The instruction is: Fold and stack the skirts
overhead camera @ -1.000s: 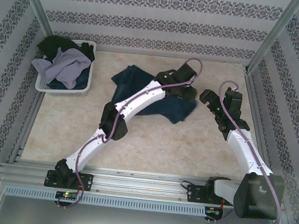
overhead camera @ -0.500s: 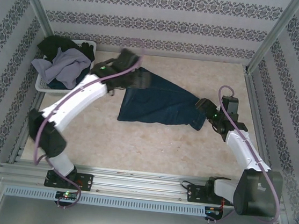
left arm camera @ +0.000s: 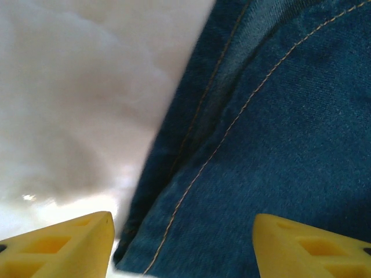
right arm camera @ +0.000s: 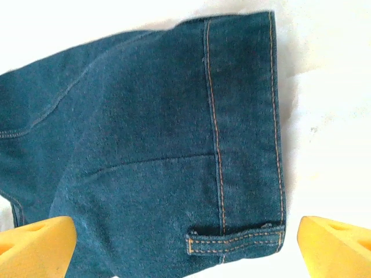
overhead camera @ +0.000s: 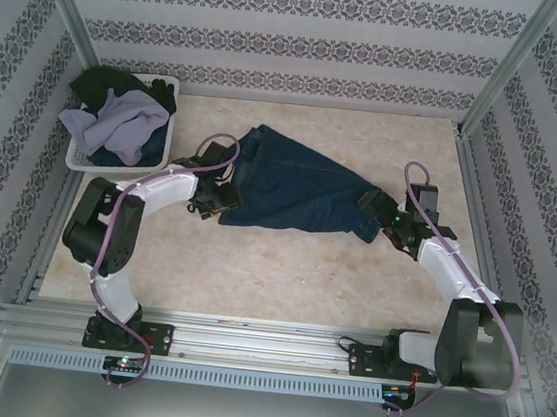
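One dark blue denim skirt (overhead camera: 296, 185) lies spread out flat in the middle of the table. My left gripper (overhead camera: 221, 200) sits low at its near-left corner. In the left wrist view the left gripper (left arm camera: 182, 225) is open, its yellow fingers (left arm camera: 64, 243) wide apart over the stitched denim (left arm camera: 278, 133) edge. My right gripper (overhead camera: 371, 211) is at the skirt's right end. The right wrist view shows this gripper (right arm camera: 186, 227) open, straddling the waistband and belt loop (right arm camera: 235, 240). A lavender-grey skirt (overhead camera: 117, 120), a black skirt (overhead camera: 107, 83) and a bit of blue denim lie heaped in the basket.
The white lattice basket (overhead camera: 159, 155) stands at the far left corner of the table. Patterned walls and metal posts close in the left, right and back. Bare table (overhead camera: 281, 274) stretches between the skirt and the arm bases.
The left arm swung from the skirt's right side to its left, drawing the bunched skirt out flat, then dropped to the near-left corner. The right gripper moved in to the skirt's right end.
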You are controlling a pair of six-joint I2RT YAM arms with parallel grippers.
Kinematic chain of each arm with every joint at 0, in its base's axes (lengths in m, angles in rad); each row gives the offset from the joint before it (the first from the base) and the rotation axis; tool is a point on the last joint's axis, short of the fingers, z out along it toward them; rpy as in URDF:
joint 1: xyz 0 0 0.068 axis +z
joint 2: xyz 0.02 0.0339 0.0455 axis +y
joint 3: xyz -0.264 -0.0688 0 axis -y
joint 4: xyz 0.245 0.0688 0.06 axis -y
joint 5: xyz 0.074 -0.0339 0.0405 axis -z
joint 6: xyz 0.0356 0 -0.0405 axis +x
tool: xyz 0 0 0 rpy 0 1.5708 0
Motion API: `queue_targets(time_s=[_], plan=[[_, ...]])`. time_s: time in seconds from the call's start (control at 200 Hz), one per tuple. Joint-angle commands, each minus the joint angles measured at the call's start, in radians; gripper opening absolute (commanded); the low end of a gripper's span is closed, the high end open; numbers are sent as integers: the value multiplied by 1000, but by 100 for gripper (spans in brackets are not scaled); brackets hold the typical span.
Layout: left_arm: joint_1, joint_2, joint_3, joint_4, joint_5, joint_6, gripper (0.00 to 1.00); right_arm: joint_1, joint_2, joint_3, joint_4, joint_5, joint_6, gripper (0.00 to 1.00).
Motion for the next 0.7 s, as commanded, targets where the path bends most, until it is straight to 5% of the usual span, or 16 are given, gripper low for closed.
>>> queue_targets(time_s=[0.0, 0.175, 0.415, 0.5, 0.6, 0.694], plan=[[4, 55, 24, 84, 42, -19, 64, 0, 22, -41, -12, -48, -12, 98], [4, 94, 7, 88, 53, -34, 60, 0, 39, -100, 6, -52, 62, 92], [5, 100, -29, 124, 56, -46, 40, 19, 163, -73, 110, -103, 46, 76], [5, 95, -34, 141, 76, -47, 26, 29, 198, -52, 138, -81, 21, 62], [7, 70, -17, 122, 69, -22, 0, 30, 195, -34, 149, -30, -7, 33], [10, -7, 0, 100, 31, 9, 0, 30, 121, -16, 144, -23, -51, 11]])
